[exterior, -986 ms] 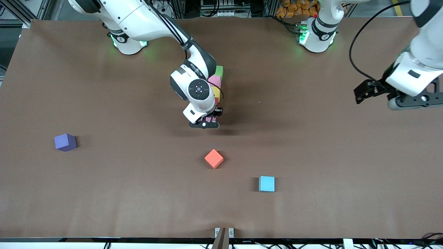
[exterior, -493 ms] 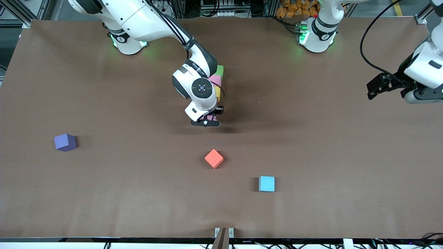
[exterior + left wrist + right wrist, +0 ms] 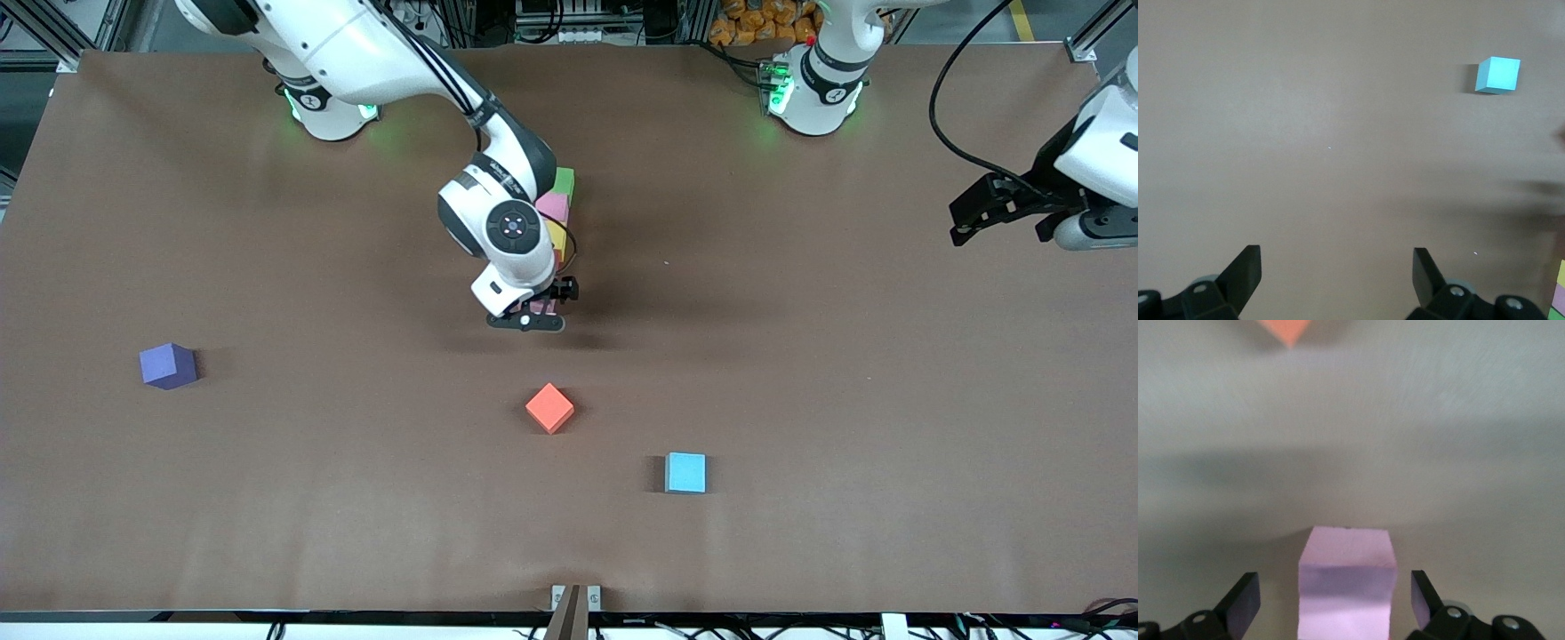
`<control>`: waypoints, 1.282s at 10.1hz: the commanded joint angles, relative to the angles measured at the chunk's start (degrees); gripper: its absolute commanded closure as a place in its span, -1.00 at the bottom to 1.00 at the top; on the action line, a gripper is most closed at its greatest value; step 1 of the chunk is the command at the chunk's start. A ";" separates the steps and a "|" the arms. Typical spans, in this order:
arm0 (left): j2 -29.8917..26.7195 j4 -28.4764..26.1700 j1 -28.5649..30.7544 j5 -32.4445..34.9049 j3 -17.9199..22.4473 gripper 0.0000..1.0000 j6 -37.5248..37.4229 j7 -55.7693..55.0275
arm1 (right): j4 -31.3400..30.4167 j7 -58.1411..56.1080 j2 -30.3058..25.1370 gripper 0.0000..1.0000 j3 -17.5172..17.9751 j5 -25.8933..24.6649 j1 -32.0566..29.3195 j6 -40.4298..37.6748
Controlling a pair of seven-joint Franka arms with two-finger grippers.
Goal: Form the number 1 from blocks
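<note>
From the front view, the right arm reaches from its base to the middle of the table (image 3: 800,373), and its wrist covers most of a line of blocks. A green block (image 3: 564,181) sits at the end of the line farthest from the camera, then a pink block (image 3: 553,207), then a yellow block (image 3: 556,236), and a thin sliver of red shows just below the yellow, each touching the next. The right gripper (image 3: 532,316) is low at the near end of this line, and a trace of pink shows between its parts; this view does not settle how its fingers stand. The left gripper (image 3: 976,212) hangs in the air over the left arm's end of the table, well apart from the line. Three other cubes lie nearer the camera: an orange block (image 3: 549,408), a light blue block (image 3: 685,472), and a purple block (image 3: 167,365) toward the right arm's end.

The left wrist view shows what the front view cannot: the left gripper (image 3: 1337,277) has its fingers spread wide with only bare table between them. The light blue block (image 3: 1498,74) lies well away, and a strip of yellow, pink and green sits at the picture's edge.

The right wrist view shows the second pink block (image 3: 1347,580) resting on the table between the spread fingers of the right gripper (image 3: 1335,600), with a clear gap at either side. A corner of the orange block (image 3: 1286,331) shows farther off.
</note>
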 commanded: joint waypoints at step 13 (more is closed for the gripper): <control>-1.63 -0.43 0.98 -2.70 -0.33 -1.00 -0.62 1.46 | -0.82 -38.06 -34.59 -1.00 -8.63 -0.69 -29.25 -32.07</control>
